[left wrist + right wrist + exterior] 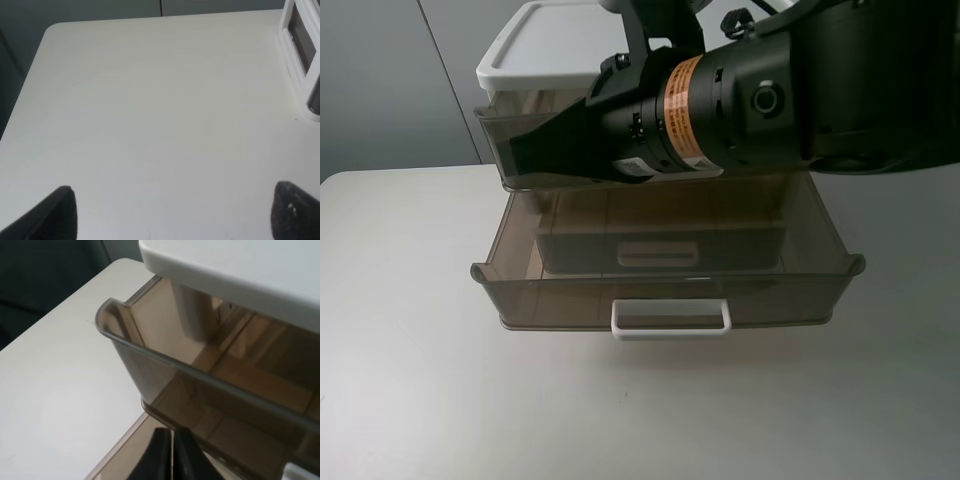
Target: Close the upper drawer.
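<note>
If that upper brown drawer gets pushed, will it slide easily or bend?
The upper drawer looks empty where visible, so probably light and easy to slide. Its moulded plastic front seems stiff, unlikely to flex. The shut right gripper sits near one corner, so pushing there might skew it.

A pale cream worktop (410,400) with a rounded corner is lit softly and evenly, and behind it a plain grey wall (380,80) is seen, divided into flat panels by thin, dark vertical seams.
</note>
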You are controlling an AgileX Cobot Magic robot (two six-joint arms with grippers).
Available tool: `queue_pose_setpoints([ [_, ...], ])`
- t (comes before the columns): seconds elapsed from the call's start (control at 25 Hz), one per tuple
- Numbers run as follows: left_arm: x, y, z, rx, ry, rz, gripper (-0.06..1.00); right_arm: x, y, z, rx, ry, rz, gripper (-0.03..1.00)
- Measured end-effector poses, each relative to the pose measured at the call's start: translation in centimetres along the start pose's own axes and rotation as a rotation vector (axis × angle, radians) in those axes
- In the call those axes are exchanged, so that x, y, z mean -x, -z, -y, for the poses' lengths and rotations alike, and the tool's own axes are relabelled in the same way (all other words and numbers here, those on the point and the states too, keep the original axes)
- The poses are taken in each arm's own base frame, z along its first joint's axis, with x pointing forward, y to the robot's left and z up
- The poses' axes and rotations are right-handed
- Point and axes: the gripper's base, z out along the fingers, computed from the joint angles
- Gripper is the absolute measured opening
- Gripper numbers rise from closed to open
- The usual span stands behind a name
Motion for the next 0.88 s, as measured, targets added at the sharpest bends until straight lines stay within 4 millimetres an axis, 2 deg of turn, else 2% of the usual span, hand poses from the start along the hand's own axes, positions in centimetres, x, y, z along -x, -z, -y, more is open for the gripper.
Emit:
queue_pose_setpoints([
  [0.28, 0.0, 0.0, 0.0, 0.000, 0.000, 0.000, 0.74, -0.2, -2.2, 0.0, -0.045, 0.005, -0.028, 0.00],
  [0.48, 0.0, 0.0, 0.0, 0.000, 0.000, 0.000, 0.74, 0.3, -3.2, 1.0, -0.112, -0.011, -0.025, 0.00],
  [0.64, 0.0, 0.0, 0.0, 0.000, -0.002, 0.000, 0.74, 1.3, -3.4, 2.4, -0.184, -0.002, 0.000, 0.00],
  [0.88, 0.0, 0.0, 0.0, 0.000, -0.002, 0.000, 0.74, 1.9, -3.5, 3.5, -0.213, 0.030, 0.022, 0.00],
])
